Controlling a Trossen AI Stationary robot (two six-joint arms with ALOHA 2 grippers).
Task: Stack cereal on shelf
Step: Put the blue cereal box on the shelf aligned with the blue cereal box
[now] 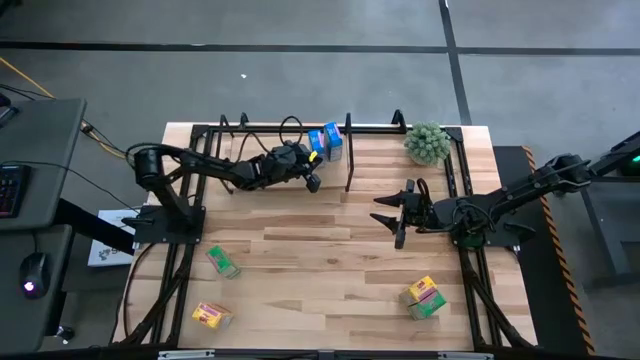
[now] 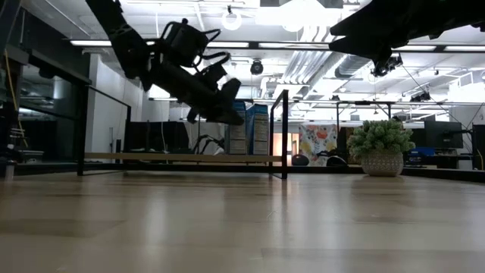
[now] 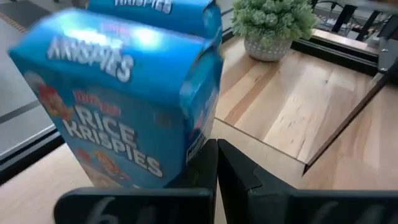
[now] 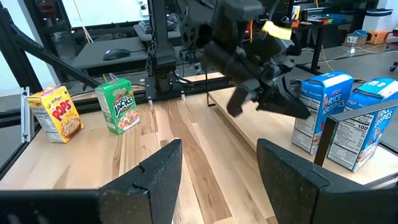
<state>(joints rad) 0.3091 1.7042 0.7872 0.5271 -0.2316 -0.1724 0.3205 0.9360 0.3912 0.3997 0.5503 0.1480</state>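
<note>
Two blue cereal boxes stood on the shelf, left gripper just beside them

The shelf (image 1: 375, 128) is seen ahead of the left gripper (image 1: 313, 183), whose fingers are pressed together and empty beside two upright blue cereal boxes (image 1: 327, 142). The right gripper (image 1: 393, 216) is held spread, well apart. Other cereal boxes (image 1: 424, 298) are left on the table.

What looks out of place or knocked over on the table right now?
Nothing looks spilled or damaged. Two blue Rice Krispies boxes stand upright on the shelf. The Apple Jacks box and Corn Pops box also stand upright, loose on the table.
</note>
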